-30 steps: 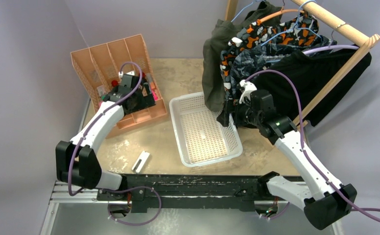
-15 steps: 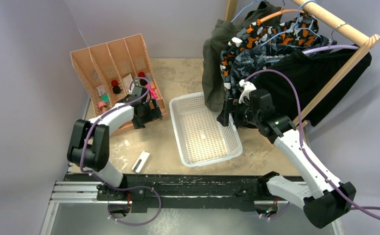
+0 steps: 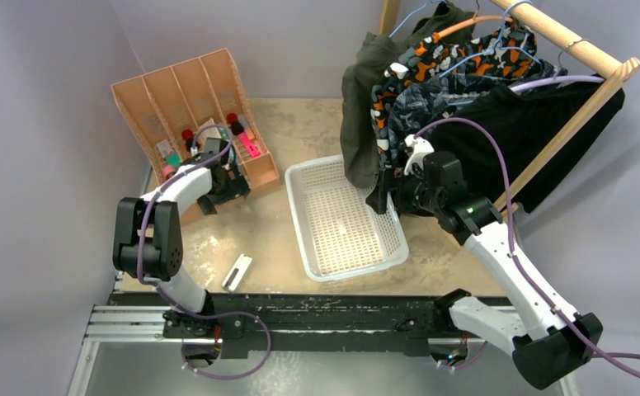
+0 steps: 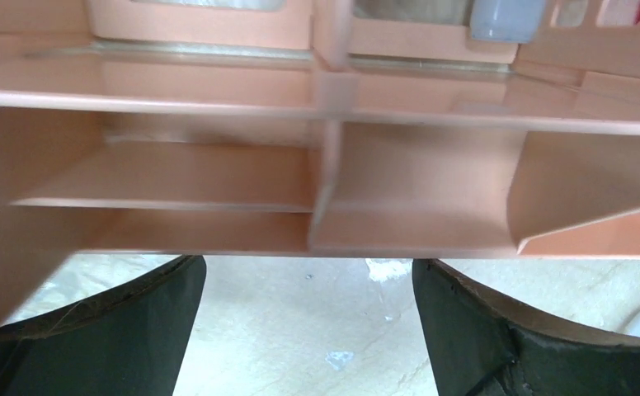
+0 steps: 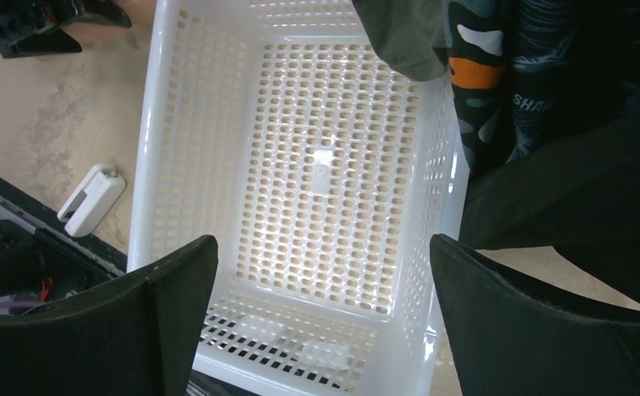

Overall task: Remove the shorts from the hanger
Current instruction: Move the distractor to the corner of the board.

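We see four soft fabric shorts on hangers at the upper right, on a round wooden rail (image 3: 572, 37): plain black shorts (image 3: 539, 132), blue-grey camouflage shorts (image 3: 420, 103), orange camouflage shorts (image 3: 432, 58) and olive green shorts (image 3: 362, 99). Our right gripper (image 3: 383, 198), fingers spread wide, hangs beside their hems over the white perforated plastic basket (image 3: 312, 247). Our left gripper (image 4: 308, 285), also wide, faces the peach plastic divided organizer (image 3: 148, 91) at left.

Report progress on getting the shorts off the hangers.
Done: nothing; the basket is empty. In hand: the right gripper is open beside the shorts, holding nothing; the left gripper is at the organizer. Left: all four pairs hang on hangers.
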Robot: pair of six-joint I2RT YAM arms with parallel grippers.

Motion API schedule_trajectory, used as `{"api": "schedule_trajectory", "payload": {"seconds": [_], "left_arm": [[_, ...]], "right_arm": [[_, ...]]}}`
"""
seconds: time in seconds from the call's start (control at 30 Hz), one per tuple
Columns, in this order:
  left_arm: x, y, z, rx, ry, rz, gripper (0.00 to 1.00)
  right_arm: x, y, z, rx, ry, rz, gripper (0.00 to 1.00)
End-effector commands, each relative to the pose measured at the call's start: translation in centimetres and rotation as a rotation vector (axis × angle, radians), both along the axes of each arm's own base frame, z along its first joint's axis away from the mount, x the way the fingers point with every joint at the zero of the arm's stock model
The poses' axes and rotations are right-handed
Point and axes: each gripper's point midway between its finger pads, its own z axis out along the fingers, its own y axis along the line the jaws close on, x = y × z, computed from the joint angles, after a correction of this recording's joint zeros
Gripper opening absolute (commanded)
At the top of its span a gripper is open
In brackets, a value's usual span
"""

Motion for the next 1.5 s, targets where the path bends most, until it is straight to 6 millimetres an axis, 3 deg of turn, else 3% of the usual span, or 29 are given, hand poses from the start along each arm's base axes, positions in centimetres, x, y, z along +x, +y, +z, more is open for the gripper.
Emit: {"api": "schedule_trajectory", "payload": {"seconds": [0.0, 0.2, 0.43, 0.5, 0.6, 0.7, 0.77, 0.87, 0.97, 1.1, 1.27, 1.4, 1.47], "left_arm": [[3.3, 3.8, 3.2, 0.124, -0.106, 0.068, 0.95], [0.1, 4.2, 3.4, 0.112, -0.112, 0.107, 0.92], [-1.6, 3.4, 6.0, 0.043, -0.201, 0.134, 0.92], [-2.6, 4.7, 7.1, 0.100, -0.224, 0.187, 0.93], [-3.7, 6.9, 7.5, 0.193, -0.245, 0.269, 0.96], [-2.7, 7.4, 8.7, 0.214, -0.277, 0.269, 0.95], [-1.0, 6.8, 10.8, 0.190, -0.344, 0.218, 0.94], [0.5, 6.9, 13.4, 0.201, -0.429, 0.188, 0.94], [2.6, 5.2, 14.6, 0.132, -0.478, 0.108, 0.94], [4.4, 3.4, 13.3, 0.052, -0.449, 0.058, 0.94], [5.3, 4.2, 10.7, 0.095, -0.372, 0.089, 0.94], [4.5, 5.8, 7.0, 0.154, -0.250, 0.125, 0.94], [3.9, 6.8, 6.2, 0.192, -0.212, 0.148, 0.94]], "right_arm": [[0.3, 1.4, 2.6, 0.061, -0.062, 0.054, 0.99], [-0.3, 2.5, 4.0, 0.098, -0.084, 0.135, 0.99], [-0.6, 7.2, 8.3, 0.195, -0.168, 0.287, 0.99], [-0.6, 8.4, 8.7, 0.199, -0.179, 0.300, 0.99], [-1.6, 12.1, 9.2, 0.251, -0.179, 0.386, 0.99], [-2.1, 15.0, 8.5, 0.222, -0.170, 0.425, 0.99], [-2.1, 16.0, 7.6, 0.180, -0.152, 0.425, 1.00], [-2.2, 16.6, 6.7, 0.138, -0.140, 0.424, 0.99], [-2.2, 16.3, 6.4, 0.130, -0.144, 0.393, 0.99], [-2.3, 15.4, 6.7, 0.138, -0.160, 0.359, 0.99], [-2.3, 14.6, 6.6, 0.129, -0.162, 0.327, 0.99], [-2.3, 14.1, 6.1, 0.110, -0.151, 0.310, 0.99], [-2.4, 13.8, 5.9, 0.100, -0.149, 0.304, 0.99]]}}
